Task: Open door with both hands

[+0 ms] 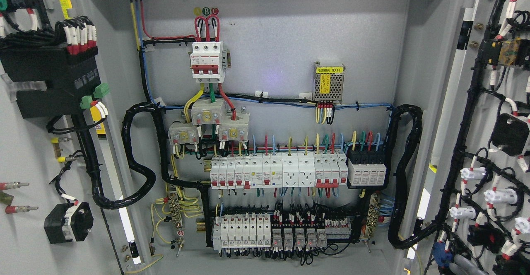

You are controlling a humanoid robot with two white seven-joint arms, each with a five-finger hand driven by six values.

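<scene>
Grey sheet-metal cabinet doors stand swung wide: the left door (25, 242) fills the picture's left edge and the right door (459, 113) its right, both carrying black wiring looms. Between them the grey back panel (273, 34) shows white breaker rows (277, 171). A grey hand (470, 266) peeks in at bottom right; whether its fingers are spread or curled cannot be told.

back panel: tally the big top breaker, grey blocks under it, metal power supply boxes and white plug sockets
big top breaker: 1
grey blocks: 3
metal power supply box: 1
white plug sockets: 2
total: 7
</scene>
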